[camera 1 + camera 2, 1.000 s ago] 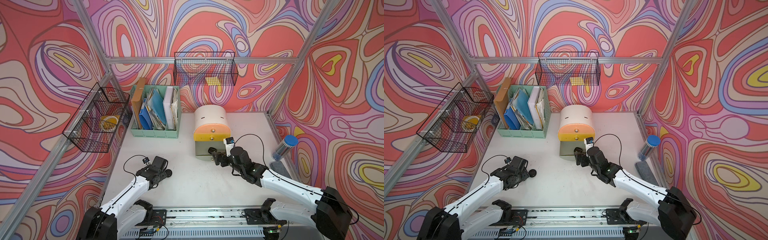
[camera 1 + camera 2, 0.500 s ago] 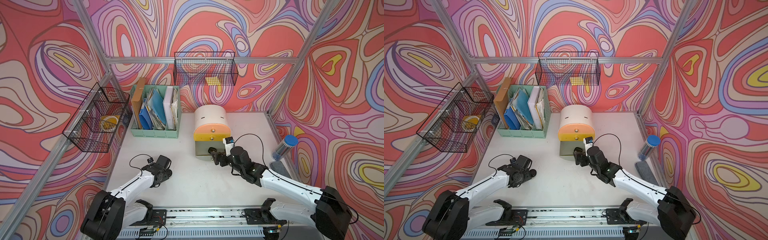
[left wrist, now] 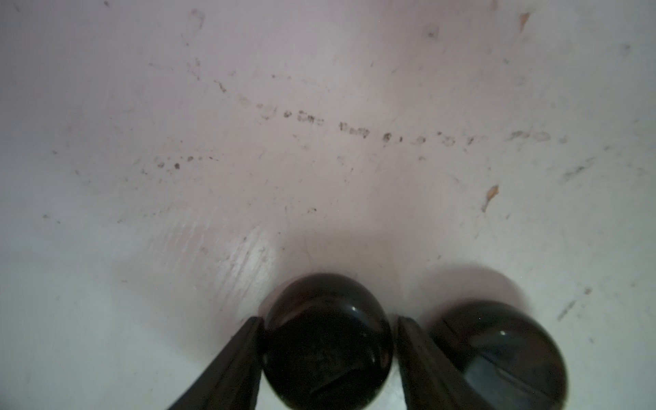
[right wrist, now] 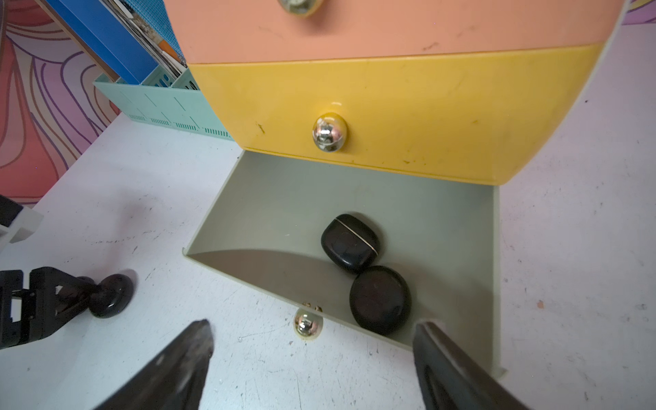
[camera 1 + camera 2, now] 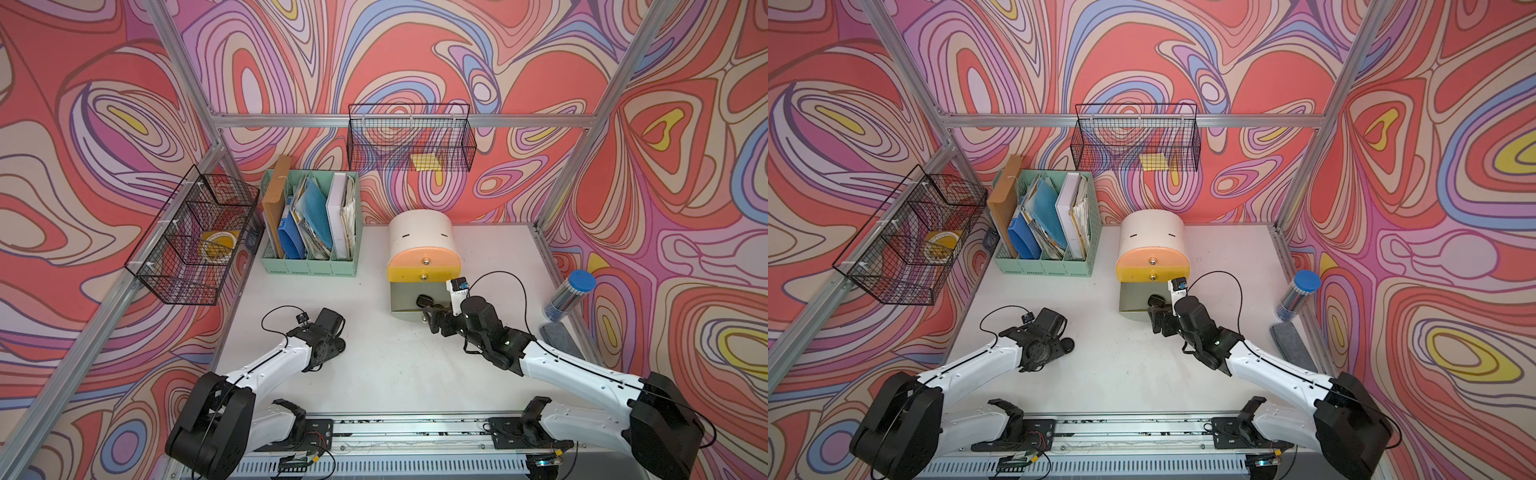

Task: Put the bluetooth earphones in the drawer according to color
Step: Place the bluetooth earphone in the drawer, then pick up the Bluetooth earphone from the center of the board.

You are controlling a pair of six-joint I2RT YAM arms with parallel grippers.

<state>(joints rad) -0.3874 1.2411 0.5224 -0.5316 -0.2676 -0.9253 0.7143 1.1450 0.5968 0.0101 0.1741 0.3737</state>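
On the white table, left tool is part open around 1 black earphone case; right tool gapes wide, empty.

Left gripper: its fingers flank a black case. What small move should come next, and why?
Probably close the fingers on the black case: the left gripper is still part open around it, a second black case lies close beside, and the open bottom drawer already holds two black cases.

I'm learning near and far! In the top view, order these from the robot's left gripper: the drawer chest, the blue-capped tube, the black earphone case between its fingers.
1. Black earphone case: on the table, between the left gripper's fingers.
2. Drawer chest: mid-table, farther back and right.
3. Blue-capped tube: by the right wall.
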